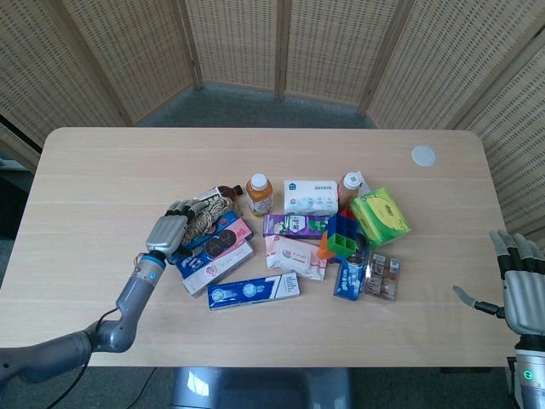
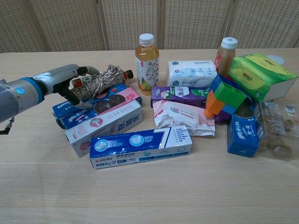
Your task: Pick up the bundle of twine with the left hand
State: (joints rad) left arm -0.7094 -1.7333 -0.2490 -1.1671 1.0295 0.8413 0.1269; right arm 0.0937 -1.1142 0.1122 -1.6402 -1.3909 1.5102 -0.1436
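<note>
With the beige-and-brown bundle of twine [image 2: 100, 80] lying on top of the blue snack box [image 2: 88, 104], I've got my left hand [image 2: 65, 78] right against its left end, fingers spread, nothing gripped. Right hand [image 1: 524, 290] hangs spread, well apart.

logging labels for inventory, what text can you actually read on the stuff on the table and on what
None reads with certainty.
Pink-and-white box: large Chinese characters, too blurred to quote.
Blue toothpaste box: print too small.
Purple box, tissue pack, juice bottle: labels blurred.
</note>
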